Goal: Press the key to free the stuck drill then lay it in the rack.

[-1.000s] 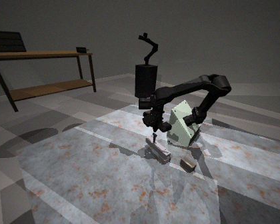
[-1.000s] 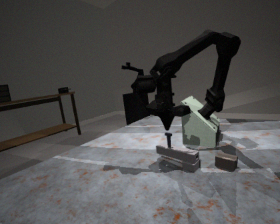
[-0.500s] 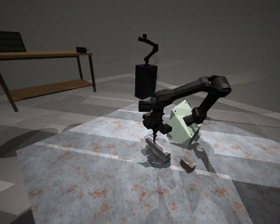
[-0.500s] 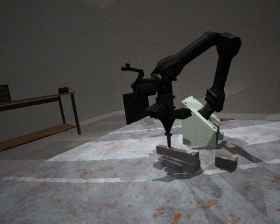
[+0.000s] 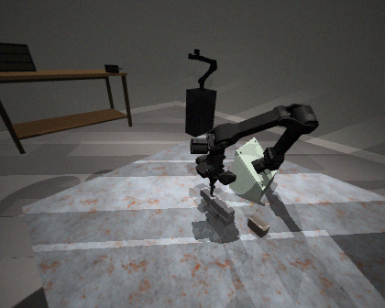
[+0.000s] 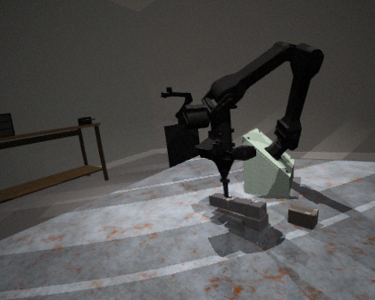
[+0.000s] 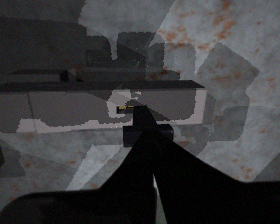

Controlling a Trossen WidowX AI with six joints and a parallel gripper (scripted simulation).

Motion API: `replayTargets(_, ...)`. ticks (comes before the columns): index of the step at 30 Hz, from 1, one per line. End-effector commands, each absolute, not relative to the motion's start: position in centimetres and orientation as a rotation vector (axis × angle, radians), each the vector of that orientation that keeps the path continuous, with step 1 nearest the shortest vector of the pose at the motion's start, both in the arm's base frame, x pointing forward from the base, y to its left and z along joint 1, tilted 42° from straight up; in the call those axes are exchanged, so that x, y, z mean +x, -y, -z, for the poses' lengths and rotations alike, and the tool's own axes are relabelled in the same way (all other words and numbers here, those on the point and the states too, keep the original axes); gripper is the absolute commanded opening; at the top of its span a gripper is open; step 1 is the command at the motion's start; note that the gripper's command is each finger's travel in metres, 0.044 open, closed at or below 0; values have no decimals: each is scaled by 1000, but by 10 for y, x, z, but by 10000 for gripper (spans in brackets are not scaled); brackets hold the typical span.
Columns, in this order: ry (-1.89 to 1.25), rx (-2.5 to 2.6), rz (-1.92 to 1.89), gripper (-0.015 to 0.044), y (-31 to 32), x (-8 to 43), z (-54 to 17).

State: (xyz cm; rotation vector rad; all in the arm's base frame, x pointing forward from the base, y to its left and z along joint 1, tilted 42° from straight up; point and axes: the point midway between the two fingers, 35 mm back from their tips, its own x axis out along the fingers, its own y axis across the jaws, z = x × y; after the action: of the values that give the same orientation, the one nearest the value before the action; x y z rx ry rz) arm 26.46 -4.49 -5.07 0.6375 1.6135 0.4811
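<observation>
A long grey two-layer block (image 5: 216,206) (image 6: 242,207) (image 7: 163,102) lies under the arm. A dark T-headed key (image 6: 226,190) (image 7: 167,135) stands upright in a small slot in its top, with its head and part of its shaft above the block. A bit of yellow shows in the slot in the wrist view. My gripper (image 5: 212,181) (image 6: 223,173) (image 7: 149,137) is shut and empty, pointing down with its tips right over the key's head; whether they touch cannot be told. I cannot make out the drill. A small brown block (image 5: 258,226) (image 6: 303,218), perhaps the rack, lies nearby.
A pale green wedge-shaped box (image 5: 246,181) (image 6: 264,179) stands behind the blocks, with the arm's base on its sloping face. A wooden table (image 5: 70,74) (image 6: 45,132) and a second arm on a dark pedestal (image 5: 201,110) (image 6: 181,145) are far back.
</observation>
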Motion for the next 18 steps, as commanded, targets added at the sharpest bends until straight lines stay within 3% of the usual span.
replayTargets(1,-1627,644,-488,0,40,263,55)
replayTargets(18,-1627,644,-488,0,36,259,58)
